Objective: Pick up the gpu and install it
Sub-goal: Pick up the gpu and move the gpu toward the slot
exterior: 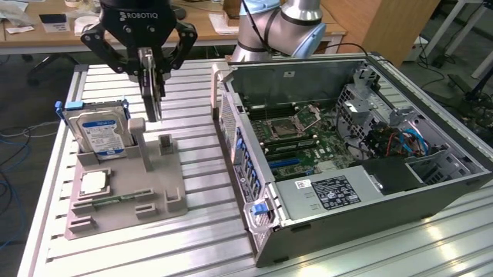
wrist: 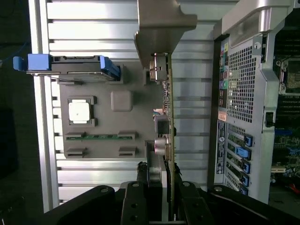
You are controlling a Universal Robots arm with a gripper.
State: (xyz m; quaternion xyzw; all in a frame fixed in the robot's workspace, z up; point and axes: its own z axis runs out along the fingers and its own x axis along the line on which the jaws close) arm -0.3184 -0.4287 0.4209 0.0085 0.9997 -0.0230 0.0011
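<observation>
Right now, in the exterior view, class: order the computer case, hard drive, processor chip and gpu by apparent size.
1. computer case
2. hard drive
3. processor chip
Unranked: the gpu, held edge-on in the gripper, shows only a thin edge about as long as the hard drive, so its place is unsure.

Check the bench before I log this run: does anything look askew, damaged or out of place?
Nothing stands out. The tool grips the gpu, hanging straight above the grey fixture; the hard drive sits in its slot; the open computer case looks undamaged.
</observation>
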